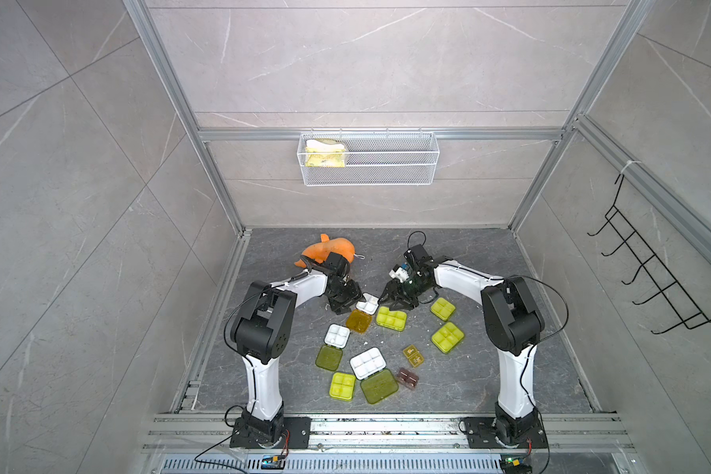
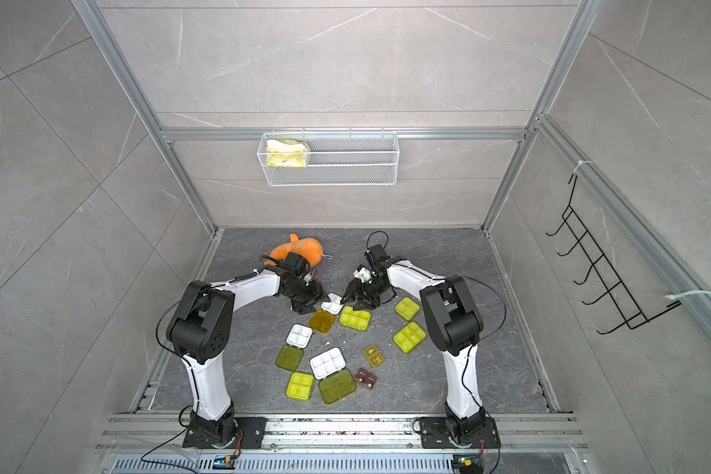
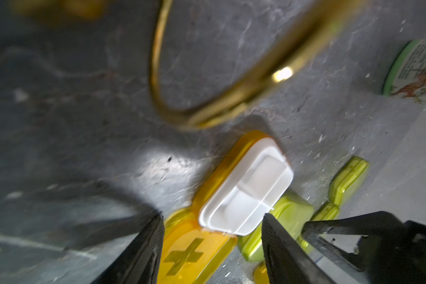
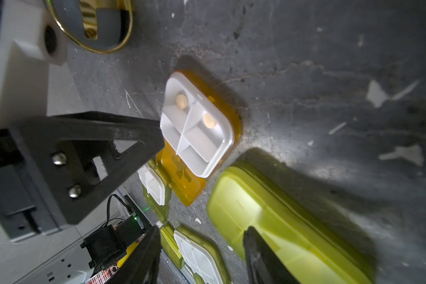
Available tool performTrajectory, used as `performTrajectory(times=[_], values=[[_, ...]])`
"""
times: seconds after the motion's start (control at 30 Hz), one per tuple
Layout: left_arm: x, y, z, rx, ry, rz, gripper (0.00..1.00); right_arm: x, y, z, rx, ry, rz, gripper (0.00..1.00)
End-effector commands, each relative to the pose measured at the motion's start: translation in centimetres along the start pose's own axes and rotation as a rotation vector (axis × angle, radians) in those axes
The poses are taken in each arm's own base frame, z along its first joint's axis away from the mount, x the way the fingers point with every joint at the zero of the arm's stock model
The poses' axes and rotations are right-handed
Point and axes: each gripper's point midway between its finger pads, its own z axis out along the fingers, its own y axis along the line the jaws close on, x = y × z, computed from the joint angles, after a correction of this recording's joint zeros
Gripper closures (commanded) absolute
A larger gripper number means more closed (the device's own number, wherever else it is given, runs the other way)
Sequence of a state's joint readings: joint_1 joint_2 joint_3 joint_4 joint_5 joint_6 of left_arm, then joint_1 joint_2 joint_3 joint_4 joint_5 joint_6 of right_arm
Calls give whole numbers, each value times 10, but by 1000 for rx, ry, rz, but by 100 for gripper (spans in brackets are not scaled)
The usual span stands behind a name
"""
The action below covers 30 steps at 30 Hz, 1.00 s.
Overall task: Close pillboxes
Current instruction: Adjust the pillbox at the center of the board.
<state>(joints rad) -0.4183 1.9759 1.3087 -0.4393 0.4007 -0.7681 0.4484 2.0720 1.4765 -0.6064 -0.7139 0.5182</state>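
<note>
The orange-lidded pillbox lies open at the middle back; its white tray (image 1: 367,303) holds two pills (image 4: 181,100), and its orange lid (image 1: 358,321) lies flat. My left gripper (image 1: 345,301) is open and low over it, its fingers (image 3: 145,250) either side of the lid (image 3: 190,253). My right gripper (image 1: 395,297) is open, one finger (image 4: 263,258) over a closed yellow-green pillbox (image 1: 391,318). Two more pillboxes lie open: a tray (image 1: 337,334) with a green lid (image 1: 328,358), and a larger tray (image 1: 368,362). Closed ones sit at the right (image 1: 447,337) and front (image 1: 342,385).
A small amber box (image 1: 413,356) and a brown one (image 1: 407,377) lie at the front right. An orange plush toy (image 1: 329,252) sits behind the left arm. A gold ring (image 3: 207,86) and a green-lidded jar (image 3: 416,71) are nearby. A wire basket (image 1: 368,158) hangs on the back wall.
</note>
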Motion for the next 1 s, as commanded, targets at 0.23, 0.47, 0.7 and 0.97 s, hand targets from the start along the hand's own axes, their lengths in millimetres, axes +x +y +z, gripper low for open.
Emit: performTrajectory(times=[0.23,0.47,0.7,0.97], values=[[-21,-33,15,75,36,47,34,6,-3,-25,24,-55,-26,44],[-28,-55,21,116,45,71,34,3,-2,-29,24,-58,-30,44],[-30,-71,29,143,66,91,34,4,-1,-32,32,-63,-28,44],[-28,-77,26,142,58,110,34,5,-2,-35,50,-67,-46,44]])
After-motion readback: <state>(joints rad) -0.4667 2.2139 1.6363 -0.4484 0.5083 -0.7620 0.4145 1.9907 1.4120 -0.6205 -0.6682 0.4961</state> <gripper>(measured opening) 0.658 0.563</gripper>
